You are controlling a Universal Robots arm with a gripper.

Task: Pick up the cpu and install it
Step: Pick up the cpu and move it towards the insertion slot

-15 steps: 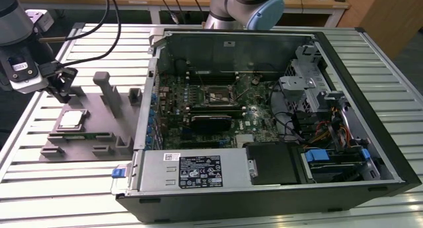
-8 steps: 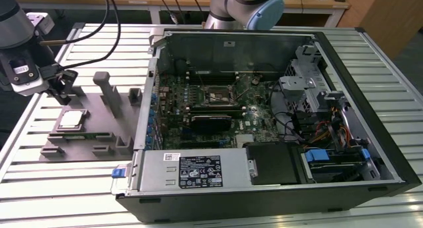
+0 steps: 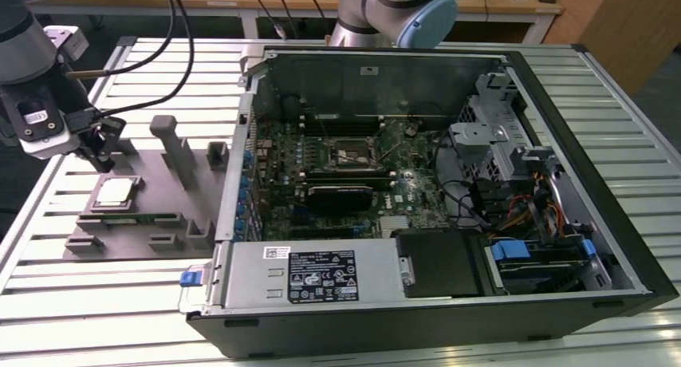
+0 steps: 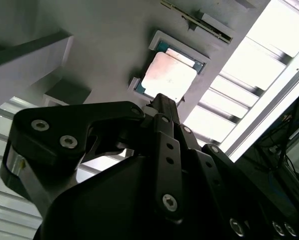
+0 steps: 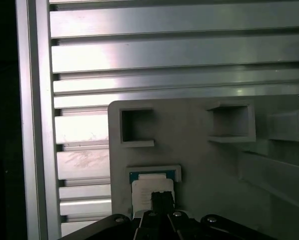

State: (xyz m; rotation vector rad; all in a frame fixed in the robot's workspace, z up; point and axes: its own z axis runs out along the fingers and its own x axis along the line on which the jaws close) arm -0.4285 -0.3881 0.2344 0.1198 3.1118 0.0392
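Count: one cpu (image 3: 115, 193), one gripper (image 3: 104, 164), one grey tray (image 3: 159, 183), one open computer case (image 3: 426, 335) with one dark socket (image 3: 349, 151) on its board. The gripper's fingers look pressed together at the tips and empty, hanging over the tray and touching nothing, as both wrist views show (image 4: 162, 99) (image 5: 162, 196). The cpu (image 4: 168, 77) (image 5: 142, 194) lies flat in a tray recess just under and slightly ahead of the fingertips, apart from them; the case and socket are well away from the tool, to the exterior view's right.
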